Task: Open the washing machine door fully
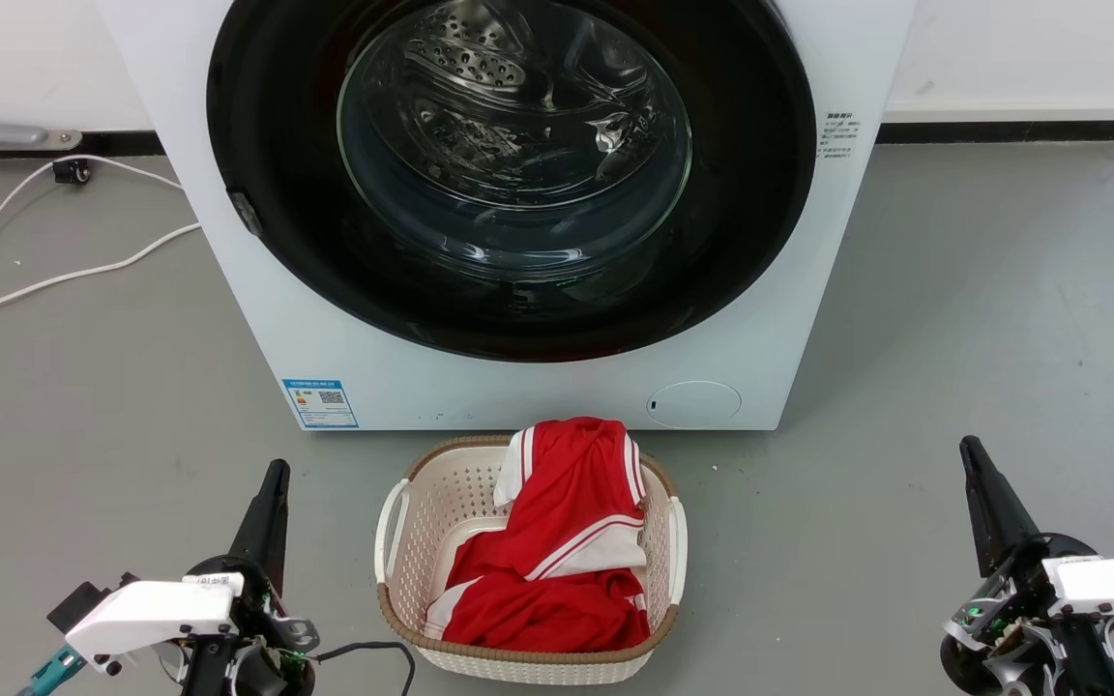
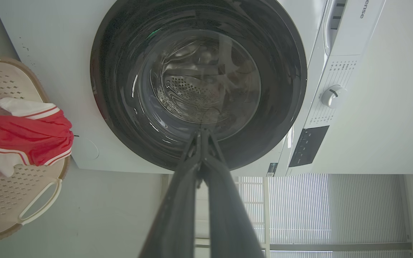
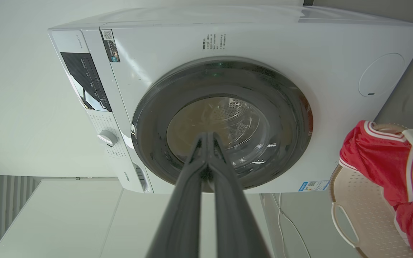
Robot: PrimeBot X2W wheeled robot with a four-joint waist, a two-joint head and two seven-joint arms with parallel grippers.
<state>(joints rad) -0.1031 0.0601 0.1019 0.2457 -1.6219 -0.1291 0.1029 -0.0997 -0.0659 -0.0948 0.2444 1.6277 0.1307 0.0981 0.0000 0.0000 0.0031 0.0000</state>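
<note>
The white washing machine [image 1: 228, 251] stands on the grey floor ahead of me. Its washing machine door [image 1: 750, 193], a glossy black disc with a clear glass bowl, lies flat against the front, closed. The same door [image 2: 285, 71] fills the left wrist view, and the door [image 3: 149, 118] sits mid-frame in the right wrist view. My left gripper [image 1: 277, 471] rests low at the lower left, shut, well short of the machine. My right gripper [image 1: 969, 447] rests at the lower right, also shut with nothing in it. In each wrist view the fingertips meet: left gripper [image 2: 201, 132], right gripper [image 3: 208, 134].
A cream laundry basket [image 1: 393, 522] holding red and white clothing [image 1: 557, 570] stands on the floor between my arms, just in front of the machine. White cables [image 1: 54, 280] trail over the floor at left. A wall with a dark skirting runs behind.
</note>
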